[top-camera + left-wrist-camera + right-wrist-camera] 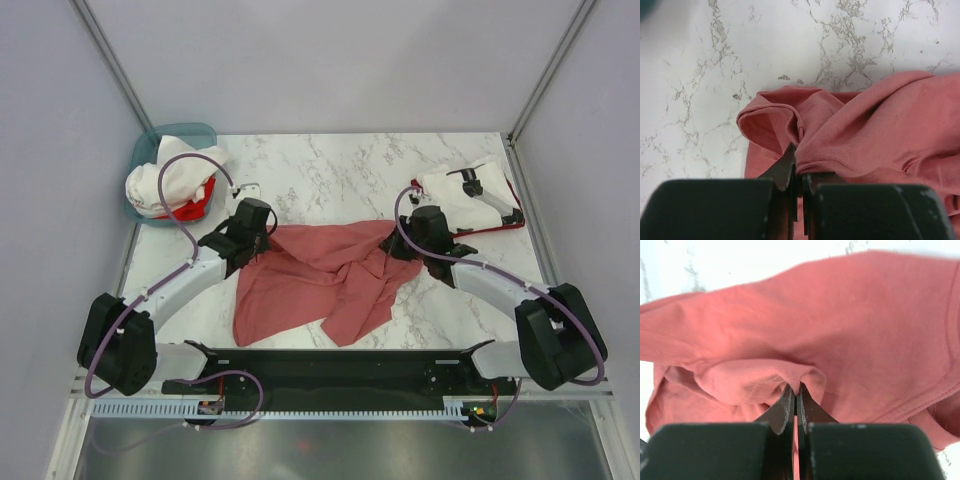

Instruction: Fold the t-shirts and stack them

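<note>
Left fingers (784, 172) are closed tight, pinching a rolled fold of the salmon-red t-shirt (320, 280) at its far-left edge. Right fingers (781, 410) are pressed together the same way on a bunched ridge at the shirt's far-right side. Both have cloth between the tips, with no gap showing. The shirt lies crumpled mid-bench between the two arms, trailing toward the near edge. A stitched seam shows in the right wrist view; can't tell which part of the shirt either side has.

Step in hand, my read: open the shirt out flat before folding.
- Raise both pinches together and draw them apart left and right until the span just goes taut. The bites are small and the cotton is thin, so it could slip.
- Lay it down going far to near, so the near bunch unrolls.
- The left pinch looks to be on a doubled edge and may trap two layers, which would stop the shirt opening.

A folded white t-shirt (470, 195) with a black mark sits far right on a red t-shirt (497, 228). The teal basket (185, 129) at far left holds heaped shirts (175, 175), white and red, so there is more to do.

The bench (340, 170) is white marble-pattern with grey veins and looks smooth, so cloth should slide. Plain pale walls (330, 60) stand on three sides, with a metal post (547, 70) at the far right corner. A black rail (330, 365) runs along the near edge.
</note>
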Controlling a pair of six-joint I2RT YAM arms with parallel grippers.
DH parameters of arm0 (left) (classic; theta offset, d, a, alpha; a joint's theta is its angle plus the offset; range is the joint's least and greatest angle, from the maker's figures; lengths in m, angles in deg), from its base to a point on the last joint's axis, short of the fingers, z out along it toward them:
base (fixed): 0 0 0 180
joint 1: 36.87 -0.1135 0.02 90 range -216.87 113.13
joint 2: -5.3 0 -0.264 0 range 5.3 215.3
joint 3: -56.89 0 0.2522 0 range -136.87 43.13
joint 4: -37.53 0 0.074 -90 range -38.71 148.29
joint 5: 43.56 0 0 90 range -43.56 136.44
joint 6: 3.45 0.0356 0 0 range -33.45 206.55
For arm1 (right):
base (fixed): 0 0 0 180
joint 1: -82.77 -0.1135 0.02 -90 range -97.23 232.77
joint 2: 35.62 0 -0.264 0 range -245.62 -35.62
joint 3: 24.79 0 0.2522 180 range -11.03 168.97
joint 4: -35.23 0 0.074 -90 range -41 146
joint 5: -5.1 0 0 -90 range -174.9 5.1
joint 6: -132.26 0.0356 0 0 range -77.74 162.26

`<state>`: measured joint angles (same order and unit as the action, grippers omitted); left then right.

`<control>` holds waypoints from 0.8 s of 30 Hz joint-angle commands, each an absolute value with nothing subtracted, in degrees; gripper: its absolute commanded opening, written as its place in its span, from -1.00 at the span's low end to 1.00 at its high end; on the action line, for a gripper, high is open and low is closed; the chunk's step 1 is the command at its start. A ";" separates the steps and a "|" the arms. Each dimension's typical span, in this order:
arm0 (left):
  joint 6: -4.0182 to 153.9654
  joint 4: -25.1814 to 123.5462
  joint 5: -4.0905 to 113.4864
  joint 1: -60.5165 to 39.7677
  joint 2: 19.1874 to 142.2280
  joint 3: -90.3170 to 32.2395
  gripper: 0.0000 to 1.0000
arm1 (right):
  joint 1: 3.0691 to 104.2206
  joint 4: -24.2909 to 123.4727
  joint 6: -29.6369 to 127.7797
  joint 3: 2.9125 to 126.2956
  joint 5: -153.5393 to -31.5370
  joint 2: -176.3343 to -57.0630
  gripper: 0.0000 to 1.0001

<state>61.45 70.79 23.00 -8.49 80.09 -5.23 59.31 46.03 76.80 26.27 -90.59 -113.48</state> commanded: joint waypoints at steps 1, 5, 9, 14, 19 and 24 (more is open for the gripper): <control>59.66 68.42 22.62 -8.31 79.22 -5.30 -0.96 | 59.48 45.21 75.39 29.49 -89.99 -110.15 -1.00; 59.48 68.25 22.88 -8.40 78.95 -5.30 -0.96 | 59.39 47.67 75.13 30.71 -91.14 -107.17 -1.00; 59.40 67.46 23.14 -8.40 78.43 -4.86 -0.96 | 59.39 51.63 74.07 34.66 -90.96 -101.90 -1.00; 59.75 67.46 23.76 -8.40 78.43 -4.94 -0.96 | 59.48 55.84 74.33 37.84 -97.61 -99.43 -1.00; 59.92 67.37 23.76 -8.31 77.64 -4.95 -0.96 | 59.22 53.13 78.11 28.89 -104.83 -97.41 -0.98; 60.01 67.37 23.67 -8.31 78.07 -5.21 -0.96 | 58.78 50.49 81.27 19.58 -111.52 -94.86 -1.00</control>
<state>61.45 69.57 24.07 -8.49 79.19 -5.21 59.05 52.02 78.40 23.27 -105.04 -97.11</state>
